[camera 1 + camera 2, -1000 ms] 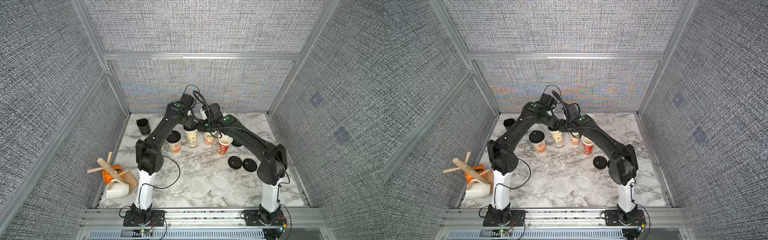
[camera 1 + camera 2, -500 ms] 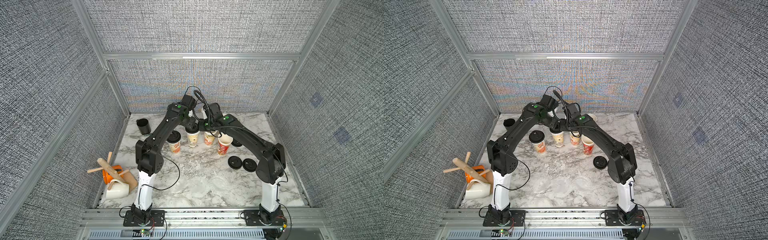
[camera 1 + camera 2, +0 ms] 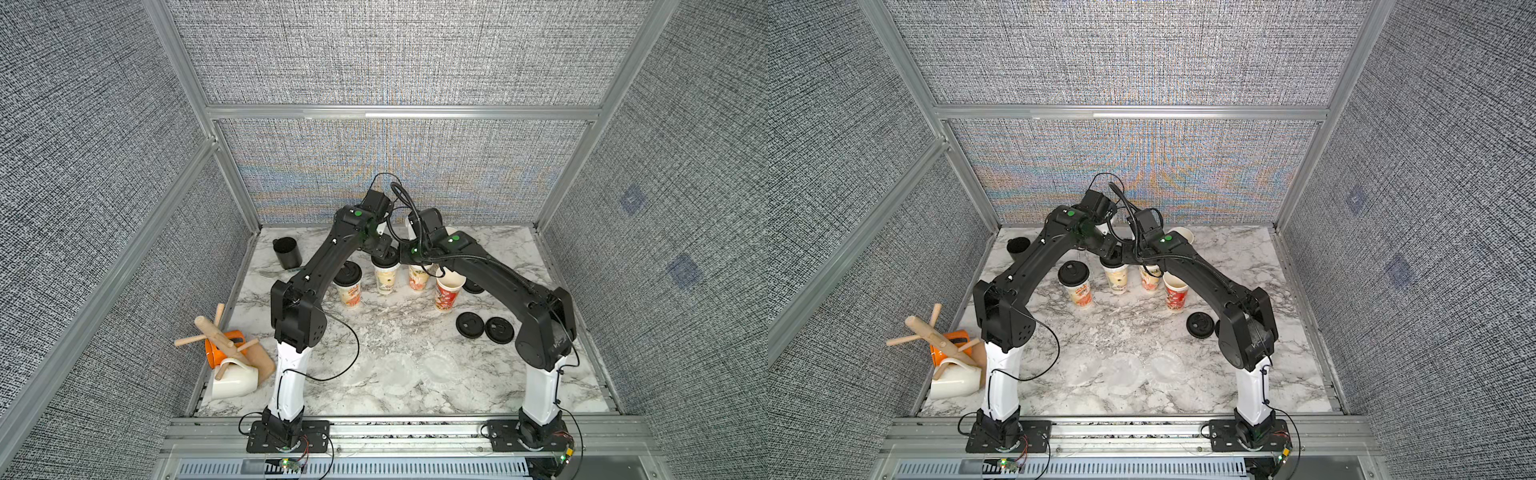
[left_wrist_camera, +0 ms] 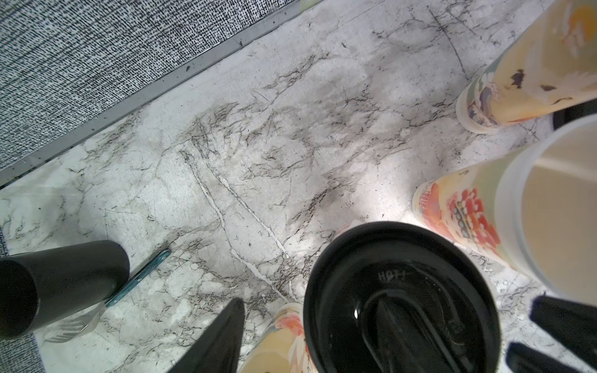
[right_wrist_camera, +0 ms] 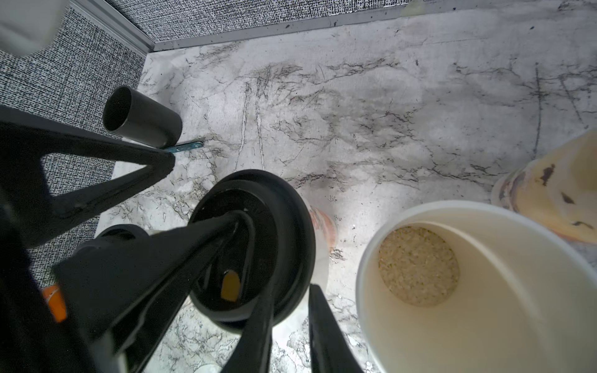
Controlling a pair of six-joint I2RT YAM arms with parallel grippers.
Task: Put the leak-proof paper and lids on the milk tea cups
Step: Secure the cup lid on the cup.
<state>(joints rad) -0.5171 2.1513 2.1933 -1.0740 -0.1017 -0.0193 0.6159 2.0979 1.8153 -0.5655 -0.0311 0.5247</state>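
Several printed milk tea cups stand in a row at mid-table. One point(image 3: 348, 291) wears a black lid, and another point(image 3: 446, 293) is open with grains at its bottom. Both grippers meet over the second cup point(image 3: 386, 278), which carries a black lid point(image 5: 258, 239); a whitish film point(image 5: 318, 261) hangs under that lid's rim. My left gripper point(image 3: 383, 250) is open, with one finger point(image 5: 181, 248) lying across the lid. My right gripper point(image 5: 290, 290) is nearly shut, its narrow gap at the lid's rim. Three sheets of leak-proof paper point(image 3: 397, 370) point(image 3: 436, 368) lie flat near the front.
Two loose black lids point(image 3: 469, 324) point(image 3: 498, 330) lie right of the cups. A plain black cup point(image 3: 286, 252) stands at the back left beside a teal-handled utensil point(image 5: 185, 147). A wooden rack point(image 3: 220, 336), an orange cup and a white mug point(image 3: 232, 380) lie at the left edge.
The right gripper's jaws have drawn a little closer together at the lid's rim. Both arms stay almost where they were over the second cup.
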